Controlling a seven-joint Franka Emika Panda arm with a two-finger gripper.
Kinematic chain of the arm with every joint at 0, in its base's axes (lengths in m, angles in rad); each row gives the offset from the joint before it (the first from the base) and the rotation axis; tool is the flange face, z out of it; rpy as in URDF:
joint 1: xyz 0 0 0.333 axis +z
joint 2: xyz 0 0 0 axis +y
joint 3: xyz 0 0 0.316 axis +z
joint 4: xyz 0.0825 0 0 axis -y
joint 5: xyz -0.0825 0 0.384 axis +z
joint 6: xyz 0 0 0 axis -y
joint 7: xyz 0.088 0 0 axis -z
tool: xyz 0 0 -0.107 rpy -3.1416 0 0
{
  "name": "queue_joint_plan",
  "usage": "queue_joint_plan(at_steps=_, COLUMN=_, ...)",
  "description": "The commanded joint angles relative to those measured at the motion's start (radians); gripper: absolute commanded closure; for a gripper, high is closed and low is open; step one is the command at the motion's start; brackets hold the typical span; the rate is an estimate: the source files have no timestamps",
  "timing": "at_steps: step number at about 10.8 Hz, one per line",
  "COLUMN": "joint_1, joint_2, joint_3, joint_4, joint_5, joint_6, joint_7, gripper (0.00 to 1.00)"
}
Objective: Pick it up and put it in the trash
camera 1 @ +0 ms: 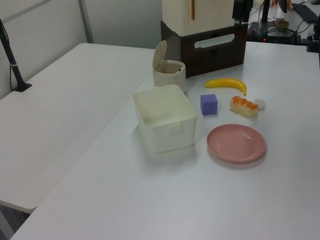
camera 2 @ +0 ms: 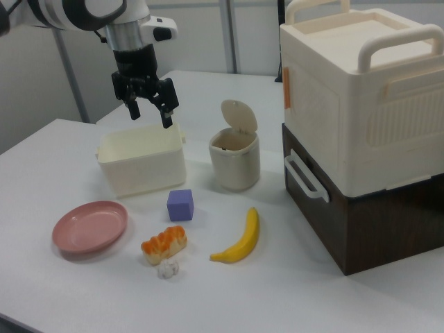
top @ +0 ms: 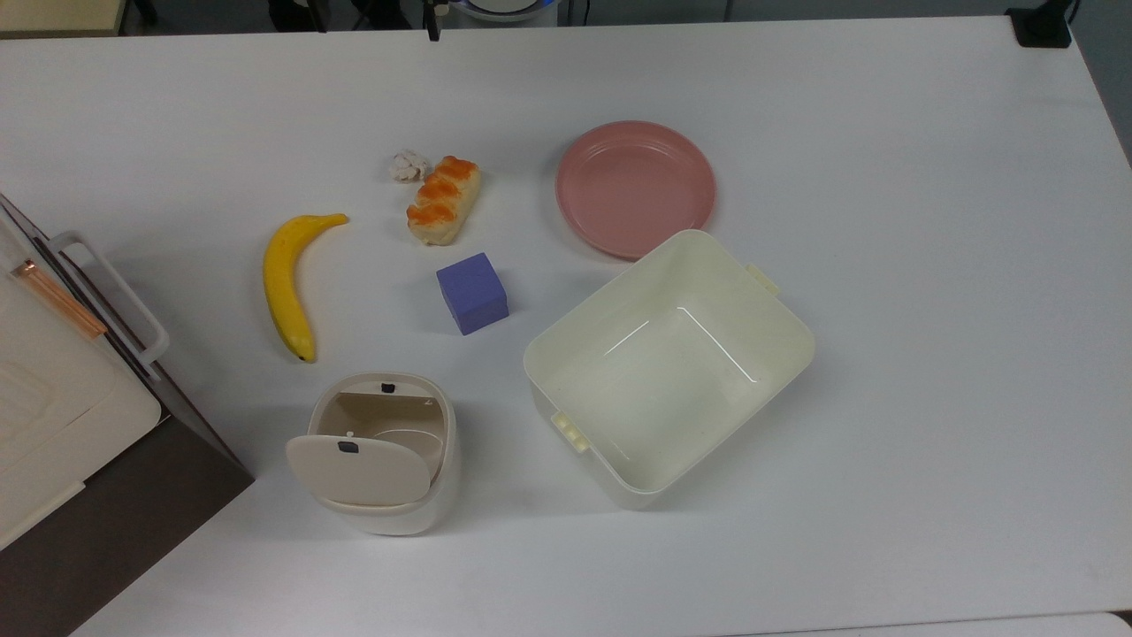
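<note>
The crumpled off-white paper wad (top: 408,165) (camera 1: 259,104) (camera 2: 168,268) lies on the white table, touching or almost touching the end of the orange-topped bread roll (top: 444,199) (camera 2: 164,243). The trash (top: 382,453) (camera 1: 169,70) (camera 2: 234,157) is a small cream rounded bin. Its flap lid is tipped up and the beige inside shows. In the right view my gripper (camera 2: 149,115) hangs open and empty high above the near edge of the table, on the wad's side.
A yellow banana (top: 287,283), a purple cube (top: 472,292), a pink plate (top: 635,188) and a large cream rectangular tub (top: 668,364) surround the wad and bin. A cream box on a dark brown base (camera 2: 361,132) stands at the right view's right.
</note>
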Motion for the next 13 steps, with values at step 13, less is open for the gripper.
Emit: queue_joint_plan(at_steps=13, joint_1=0.015, joint_2=-0.015, joint_3=-0.008, joint_4=-0.048, joint_5=-0.062, joint_6=-0.029, joint_7=-0.082, gripper=0.00)
